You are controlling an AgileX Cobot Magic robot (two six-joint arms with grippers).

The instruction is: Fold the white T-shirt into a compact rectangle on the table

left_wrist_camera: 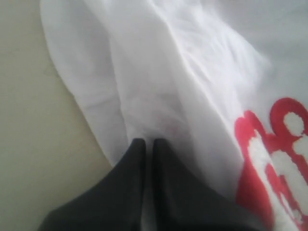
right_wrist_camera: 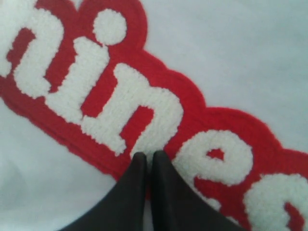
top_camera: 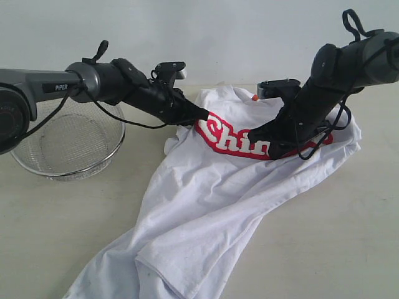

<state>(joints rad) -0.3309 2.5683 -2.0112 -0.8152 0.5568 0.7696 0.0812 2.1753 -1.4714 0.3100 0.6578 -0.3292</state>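
Nearest the lens in the exterior view lies the rumpled lower end of the white T-shirt (top_camera: pixel 206 205). It runs diagonally across the pale, faintly grained table (top_camera: pixel 324 249), unfolded and twisted into long soft ridges. The red lettering (top_camera: pixel 230 138) faces up at the far end, with an orange neck tag (top_camera: pixel 255 97) behind it. The left gripper (top_camera: pixel 201 116) meets the cloth at the start of the lettering, and the right gripper (top_camera: pixel 274 148) rests on its middle. A round wire-mesh basket (top_camera: pixel 68 146) stands apart on the left.

Left wrist view. The left gripper (left_wrist_camera: pixel 146 142) is clenched, its dark tapered tips together where a raised fold of thin, smooth cotton (left_wrist_camera: pixel 168 72) ends. Whether any cloth is caught between them cannot be told. Bare table (left_wrist_camera: pixel 33 120) shows beside the shirt's curved edge.

Right wrist view. The right gripper (right_wrist_camera: pixel 146 155) is likewise clenched, its tips on the lettering (right_wrist_camera: pixel 110 96), a thick red patch with tufted, towel-like white letters. No pinch of fabric is visible.

The step in hand appears to be spreading the garment flat before any fold. It is probably best done by taking firm hold at two well-separated points and drawing them apart evenly. Keeping the cloth low would help the twist unroll. The stiff patch is likely to resist creasing, so fold lines are better placed beside it.
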